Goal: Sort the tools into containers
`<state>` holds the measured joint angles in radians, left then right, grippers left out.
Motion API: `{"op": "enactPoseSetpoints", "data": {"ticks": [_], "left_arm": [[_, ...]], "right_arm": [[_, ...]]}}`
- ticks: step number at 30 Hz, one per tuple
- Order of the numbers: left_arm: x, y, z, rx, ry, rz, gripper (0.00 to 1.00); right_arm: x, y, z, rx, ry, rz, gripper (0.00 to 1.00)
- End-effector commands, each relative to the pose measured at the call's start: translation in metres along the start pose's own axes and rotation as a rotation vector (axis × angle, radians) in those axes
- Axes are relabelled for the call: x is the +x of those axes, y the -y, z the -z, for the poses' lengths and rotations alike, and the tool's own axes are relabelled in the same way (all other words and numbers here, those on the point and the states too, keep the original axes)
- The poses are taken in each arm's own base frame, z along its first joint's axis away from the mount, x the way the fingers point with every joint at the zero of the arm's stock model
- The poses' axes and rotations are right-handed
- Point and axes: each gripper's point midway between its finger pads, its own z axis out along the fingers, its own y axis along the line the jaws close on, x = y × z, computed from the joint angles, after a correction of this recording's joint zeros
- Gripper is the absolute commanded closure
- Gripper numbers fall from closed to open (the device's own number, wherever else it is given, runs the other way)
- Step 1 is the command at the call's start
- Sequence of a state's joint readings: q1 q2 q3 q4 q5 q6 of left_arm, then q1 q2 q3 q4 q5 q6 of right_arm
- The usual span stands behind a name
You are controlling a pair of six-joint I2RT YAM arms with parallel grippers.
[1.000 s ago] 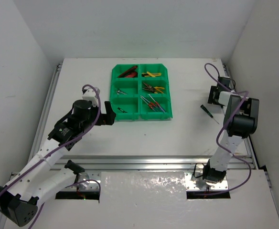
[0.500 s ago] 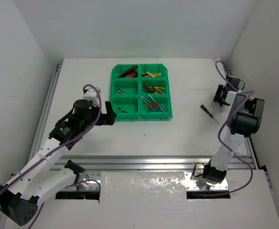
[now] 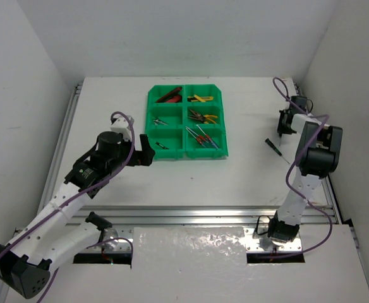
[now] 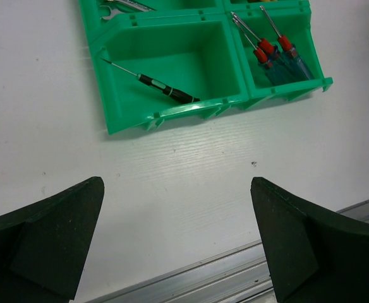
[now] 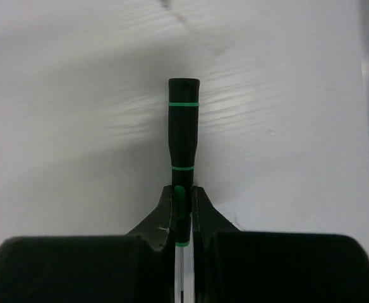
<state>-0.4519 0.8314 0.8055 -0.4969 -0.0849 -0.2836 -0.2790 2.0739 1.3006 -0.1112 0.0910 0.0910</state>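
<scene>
Right claw [image 5: 182, 218] pinching black green-ringed screwdriver [image 5: 183, 132] at neck, far right of top view, over worktop [image 3: 248, 177]. Left claw [image 4: 178, 240] spread wide, hovering just lower left of green tray [image 3: 184, 126], upper centre.

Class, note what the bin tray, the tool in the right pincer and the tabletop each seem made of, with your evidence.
The bin tray: probably moulded plastic, glossy bright green with ribbed edges. The tool clamped in the right pincer: handle looks matte black plastic or rubber, with thin green rings. The tabletop: white, faintly streaked finish; painted board or laminate, hard to tell.
</scene>
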Motion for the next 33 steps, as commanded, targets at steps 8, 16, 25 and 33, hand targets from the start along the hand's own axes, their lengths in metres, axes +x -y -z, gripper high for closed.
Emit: {"op": "enactPoseSetpoints", "data": {"ticks": [8,16,25,33], "left_arm": [[-0.013,0.008,0.001,0.043,0.053,-0.015,0.00],[-0.012,0.005,-0.002,0.029,0.049,-0.014,0.00],[-0.018,-0.006,-0.001,-0.012,0.069,0.000,0.00],[-0.030,-0.019,0.009,-0.068,0.138,0.028,0.00]], "right_arm": [[-0.013,-0.072,0.059,-0.277,0.172,-0.094,1.00],[-0.031,-0.090,0.129,-0.353,0.533,-0.136,1.00],[-0.017,-0.249,0.225,-0.785,0.624,0.434,0.99],[0.020,-0.378,0.236,-1.030,0.484,0.957,1.00]]}}
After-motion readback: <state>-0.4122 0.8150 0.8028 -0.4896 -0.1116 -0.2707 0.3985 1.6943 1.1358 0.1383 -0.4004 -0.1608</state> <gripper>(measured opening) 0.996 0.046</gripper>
